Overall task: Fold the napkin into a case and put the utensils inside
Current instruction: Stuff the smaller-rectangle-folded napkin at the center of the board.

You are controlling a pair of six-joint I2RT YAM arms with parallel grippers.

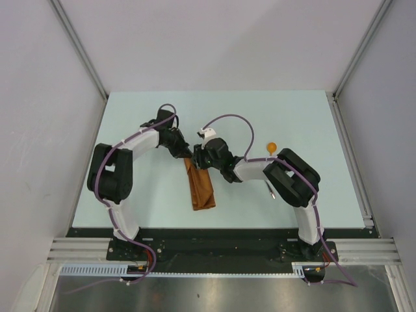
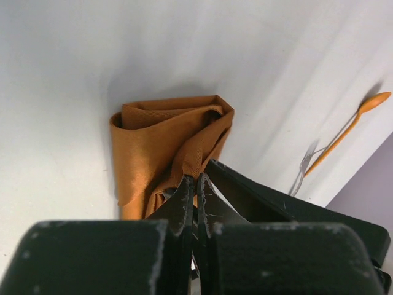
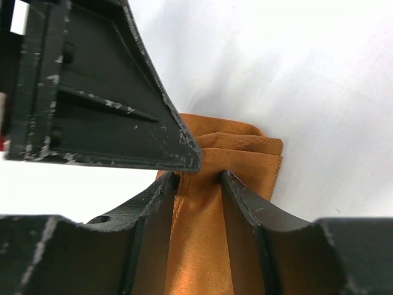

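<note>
The rust-orange napkin (image 1: 202,190) lies mid-table, folded into a narrow strip running toward the near edge. My left gripper (image 1: 186,155) (image 2: 196,179) is shut on the napkin's (image 2: 156,141) far end, and the cloth rises into its tips. Right beside it, my right gripper (image 1: 197,161) (image 3: 199,176) has a bunched fold of the napkin (image 3: 249,150) between its part-open fingers. The orange spoon (image 1: 272,147) (image 2: 362,110) lies to the right, with the fork (image 2: 301,175) (image 1: 271,190) next to it. My right arm partly hides the fork from above.
The pale table (image 1: 130,130) is walled by grey panels on the left, right and back. Both arm bases sit on the black rail (image 1: 214,247) at the near edge. The two grippers are nearly touching over the napkin's far end.
</note>
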